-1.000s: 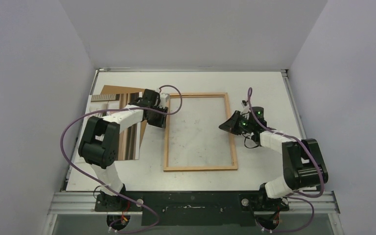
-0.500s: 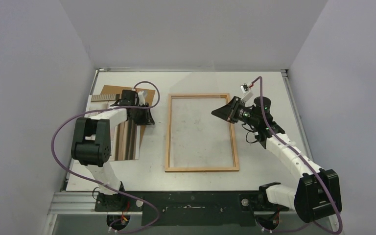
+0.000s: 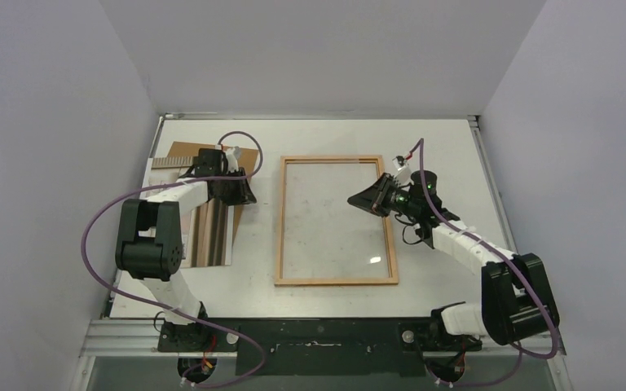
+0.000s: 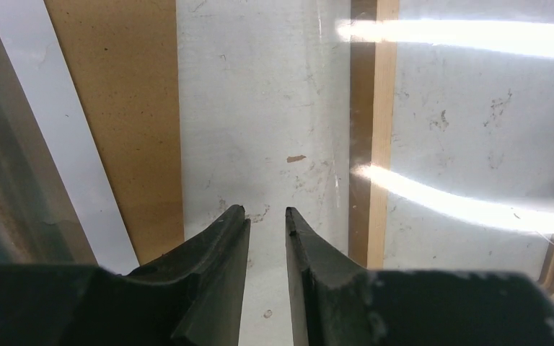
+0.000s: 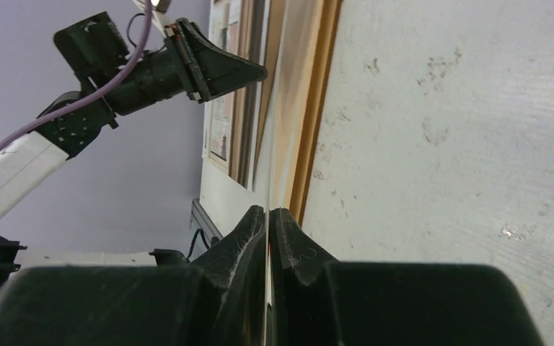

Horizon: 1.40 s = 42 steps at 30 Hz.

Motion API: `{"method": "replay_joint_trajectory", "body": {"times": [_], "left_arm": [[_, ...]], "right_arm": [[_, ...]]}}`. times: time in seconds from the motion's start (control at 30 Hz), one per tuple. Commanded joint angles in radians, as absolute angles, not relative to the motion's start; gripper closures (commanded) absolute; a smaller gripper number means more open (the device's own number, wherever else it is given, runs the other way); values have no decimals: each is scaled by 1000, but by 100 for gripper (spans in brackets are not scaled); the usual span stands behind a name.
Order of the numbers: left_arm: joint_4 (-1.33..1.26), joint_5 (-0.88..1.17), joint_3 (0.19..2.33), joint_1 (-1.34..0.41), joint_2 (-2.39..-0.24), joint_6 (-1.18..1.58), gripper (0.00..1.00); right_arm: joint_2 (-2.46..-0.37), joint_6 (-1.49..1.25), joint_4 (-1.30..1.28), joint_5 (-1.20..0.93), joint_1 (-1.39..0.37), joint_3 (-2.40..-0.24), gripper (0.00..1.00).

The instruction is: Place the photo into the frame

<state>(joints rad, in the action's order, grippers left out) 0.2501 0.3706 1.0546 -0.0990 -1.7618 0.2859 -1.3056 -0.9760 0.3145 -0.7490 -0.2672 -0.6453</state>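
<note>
Jaws: left gripper (image 3: pixel 243 195) narrowed, slightly parted, empty, beside photo (image 3: pixel 212 235); right gripper (image 3: pixel 354 199) clenched, shifted nearer over frame (image 3: pixel 336 282) right side

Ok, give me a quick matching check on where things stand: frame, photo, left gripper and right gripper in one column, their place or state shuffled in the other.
1. frame
2. photo
3. left gripper
4. right gripper

A. shut, over the frame's right half
B. on the left side of the table, overlapping the brown board
C. lying flat in the middle of the table
D. fingers slightly apart with nothing between them, over bare table beside the frame's left rail

Pairs: 1-C, 2-B, 3-D, 4-A
</note>
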Motion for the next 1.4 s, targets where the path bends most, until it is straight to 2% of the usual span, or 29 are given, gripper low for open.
{"method": "replay_joint_trajectory", "body": {"times": [0.0,0.43,0.8,1.13,1.37], "left_arm": [[219,374,1047,-107,-1727,272,76],[230,358,1062,-234,-1724,224,76],[238,335,1077,-275,-1734,209,75],[252,312,1102,-295,-1752,204,64],[255,298,1107,-312,-1759,198,62]], "right_arm": [[-1328,-949,352,-728,-259,-672,95],[-1381,-783,283,-582,-217,-620,95],[-1477,-726,340,-594,-158,-574,95],[-1495,-721,369,-617,-126,-557,95],[-1518,-728,393,-623,-111,-541,95]]}}
